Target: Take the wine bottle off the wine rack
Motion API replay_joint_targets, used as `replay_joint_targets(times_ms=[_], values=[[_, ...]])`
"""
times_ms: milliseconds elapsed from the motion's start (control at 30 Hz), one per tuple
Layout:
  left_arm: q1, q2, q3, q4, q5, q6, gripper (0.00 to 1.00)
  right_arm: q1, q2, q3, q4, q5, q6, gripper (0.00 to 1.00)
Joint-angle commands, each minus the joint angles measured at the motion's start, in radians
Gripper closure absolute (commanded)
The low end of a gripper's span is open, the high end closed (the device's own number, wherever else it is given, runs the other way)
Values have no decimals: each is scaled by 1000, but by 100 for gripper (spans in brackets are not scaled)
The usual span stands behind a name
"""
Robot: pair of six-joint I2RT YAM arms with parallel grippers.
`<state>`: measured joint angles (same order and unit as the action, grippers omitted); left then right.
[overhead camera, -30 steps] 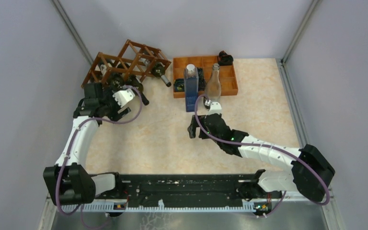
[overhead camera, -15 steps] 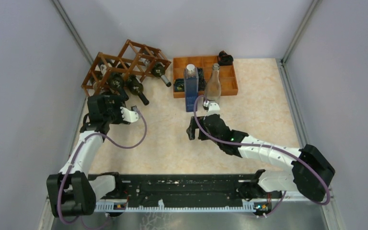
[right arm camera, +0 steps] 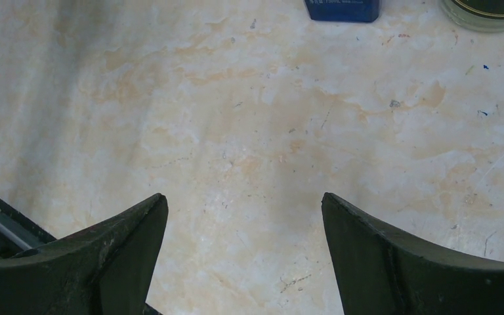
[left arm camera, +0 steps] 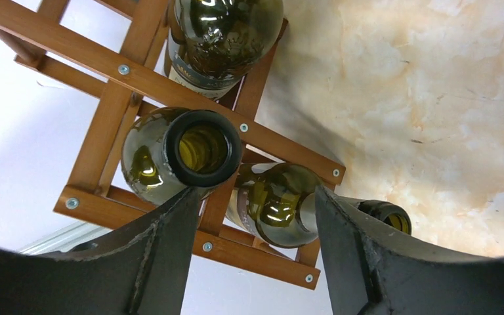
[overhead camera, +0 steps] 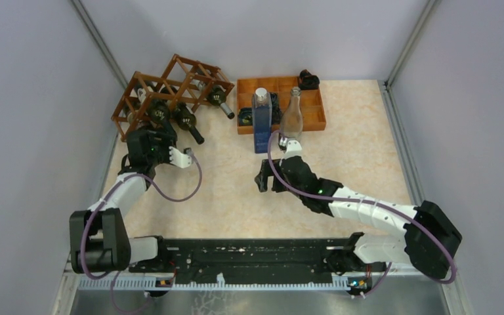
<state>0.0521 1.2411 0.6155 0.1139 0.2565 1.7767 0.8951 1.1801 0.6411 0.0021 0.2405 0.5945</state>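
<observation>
Table (overhead camera: pixel 348 138) far-left corner: wine rack (overhead camera: pixel 170 82), wine bottle (left arm camera: pixel 164 157) lying in one of its cells, mouth facing my left gripper (left arm camera: pixel 256 195). Jaws apart there, gripping nothing. My right gripper (right arm camera: pixel 244 197) gapes over mid-table.

Orange compartment tray (overhead camera: pixel 312 98), blue square bottle (overhead camera: pixel 262 125), clear bottle (overhead camera: pixel 292 118) upright before it, marbled table (overhead camera: pixel 357 147)

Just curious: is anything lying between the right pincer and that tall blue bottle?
No; the right wrist view shows only bare marbled tabletop between the right pincer and the blue bottle.
</observation>
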Motion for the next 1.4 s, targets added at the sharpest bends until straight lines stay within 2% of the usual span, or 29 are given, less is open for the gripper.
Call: replay_joint_targets(times_ms=[0,267,667,867,967,1067,1100,1367], values=[[-2,54,66,42,-52,2,30,12,-51,11,11,1,-13,14],[-3,113,88,54,-46,27,33,11,-58,16,1,1,-12,14],[-2,209,165,12,-42,36,52,11,-56,11,0,0,-5,14],[-2,235,168,26,-40,61,71,11,-56,-1,17,-3,4,14],[-1,237,169,24,-44,65,82,12,-54,-4,21,-7,7,14],[-2,226,164,11,-54,67,98,11,-54,-5,24,-9,8,14],[-1,218,161,8,-53,67,100,11,-54,-5,25,-9,8,14],[-2,65,102,-106,1,106,100,11,-52,-14,39,-20,8,14]])
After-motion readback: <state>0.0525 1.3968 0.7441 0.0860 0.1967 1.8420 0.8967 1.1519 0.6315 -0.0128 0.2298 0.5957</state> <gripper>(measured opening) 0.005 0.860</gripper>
